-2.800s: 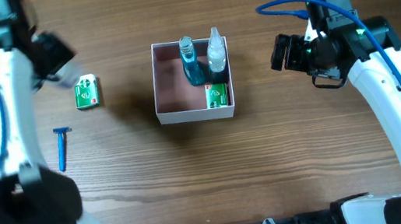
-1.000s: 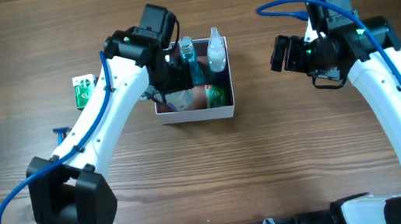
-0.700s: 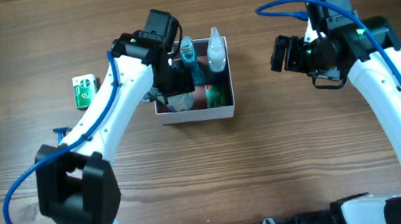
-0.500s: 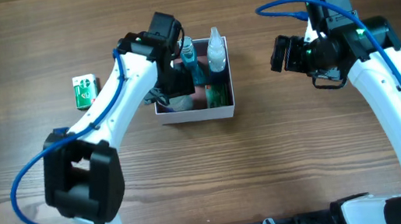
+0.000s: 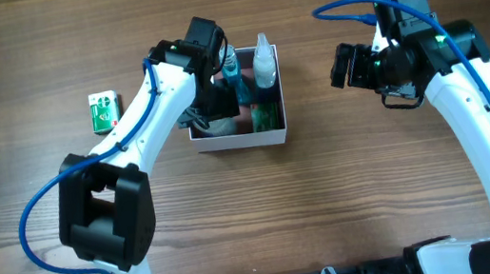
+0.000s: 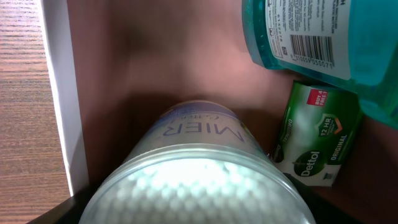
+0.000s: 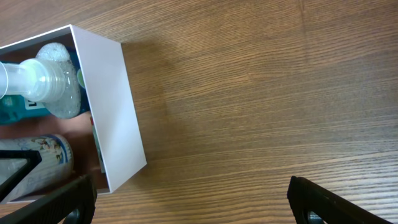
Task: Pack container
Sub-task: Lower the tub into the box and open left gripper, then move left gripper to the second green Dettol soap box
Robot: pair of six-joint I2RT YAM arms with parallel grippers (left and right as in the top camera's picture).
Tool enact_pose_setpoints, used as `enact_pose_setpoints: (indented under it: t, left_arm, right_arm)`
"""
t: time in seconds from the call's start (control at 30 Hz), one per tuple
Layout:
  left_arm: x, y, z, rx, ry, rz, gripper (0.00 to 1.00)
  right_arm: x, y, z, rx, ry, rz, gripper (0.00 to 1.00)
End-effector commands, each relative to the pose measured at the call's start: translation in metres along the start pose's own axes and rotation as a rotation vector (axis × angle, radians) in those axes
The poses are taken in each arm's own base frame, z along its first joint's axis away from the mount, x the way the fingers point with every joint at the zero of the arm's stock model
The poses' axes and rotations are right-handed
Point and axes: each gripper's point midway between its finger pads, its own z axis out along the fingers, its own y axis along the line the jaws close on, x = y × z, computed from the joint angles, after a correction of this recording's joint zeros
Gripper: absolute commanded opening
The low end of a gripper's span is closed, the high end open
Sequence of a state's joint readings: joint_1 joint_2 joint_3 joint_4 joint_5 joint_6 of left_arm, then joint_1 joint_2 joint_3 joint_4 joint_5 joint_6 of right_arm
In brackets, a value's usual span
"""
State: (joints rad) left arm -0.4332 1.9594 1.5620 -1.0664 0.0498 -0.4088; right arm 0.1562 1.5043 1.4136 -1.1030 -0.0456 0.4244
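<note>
The container (image 5: 240, 139), a square white-walled box with a pinkish-brown inside, sits mid-table. In it stand a blue bottle (image 5: 234, 73) and a clear bottle (image 5: 263, 58), and a green packet (image 5: 266, 114) lies at the front right. My left gripper (image 5: 217, 99) reaches down into its left half, shut on a round jar (image 6: 199, 162) with a clear lid. The jar hangs low over the box floor beside the white left wall (image 6: 59, 93), next to the green packet (image 6: 317, 134) and the blue bottle (image 6: 311, 37). My right gripper (image 5: 342, 64) hovers open to the right of the box, nothing between its fingers (image 7: 59, 202).
A second green packet (image 5: 104, 112) lies on the wooden table left of the container. The left arm arches from the front left across to the box. The white side wall (image 7: 115, 106) of the box shows in the right wrist view.
The left arm swung in from the far left and has edged a little further right inside the container with the jar. The right arm has stayed still.
</note>
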Motion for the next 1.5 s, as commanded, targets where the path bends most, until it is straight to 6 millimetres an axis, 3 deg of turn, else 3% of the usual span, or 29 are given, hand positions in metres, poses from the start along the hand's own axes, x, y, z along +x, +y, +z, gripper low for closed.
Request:
enact_pose_setpoints:
  t: [0.0,0.17,0.3,0.7,0.83,0.97,1.07,1.23,1.37,1.47]
  left_arm:
    - [0.003,0.003,0.002,-0.023,0.008,0.015,0.64]
    - [0.001,0.002,-0.008,-0.011,-0.015,0.016,0.76]
    - [0.0,0.001,-0.017,0.0,-0.036,0.017,0.98]
    - [-0.001,-0.001,-0.028,0.014,-0.063,0.018,1.0]
    - [-0.005,-0.004,-0.061,0.047,-0.129,0.021,1.0]
    - [-0.013,0.004,-0.112,0.099,-0.249,-0.008,1.0]
    - [-0.021,0.032,-0.146,0.118,-0.337,-0.084,1.0]
    - [-0.039,0.115,-0.185,0.094,-0.465,-0.296,1.0]
    - [-0.055,0.178,-0.177,0.045,-0.477,-0.45,1.0]
    - [-0.069,0.2,-0.153,0.018,-0.443,-0.488,1.0]
  right_arm:
    - [0.002,0.001,0.003,-0.009,0.017,-0.003,1.0]
    - [0.002,0.001,0.003,-0.009,0.017,-0.003,1.0]
    - [0.002,0.001,0.003,-0.009,0.017,-0.002,1.0]
    - [0.002,0.001,0.003,-0.009,0.017,-0.003,1.0]
    - [0.001,0.001,0.003,-0.009,0.015,-0.003,1.0]
    - [0.001,0.001,0.003,-0.01,0.013,-0.004,1.0]
    - [0.002,0.001,0.003,-0.008,0.018,-0.011,1.0]
    - [0.004,0.0,0.003,-0.005,0.024,-0.009,1.0]
    - [0.004,0.0,0.003,-0.006,0.023,-0.005,1.0]
    - [0.004,0.0,0.003,-0.006,0.023,-0.002,1.0]
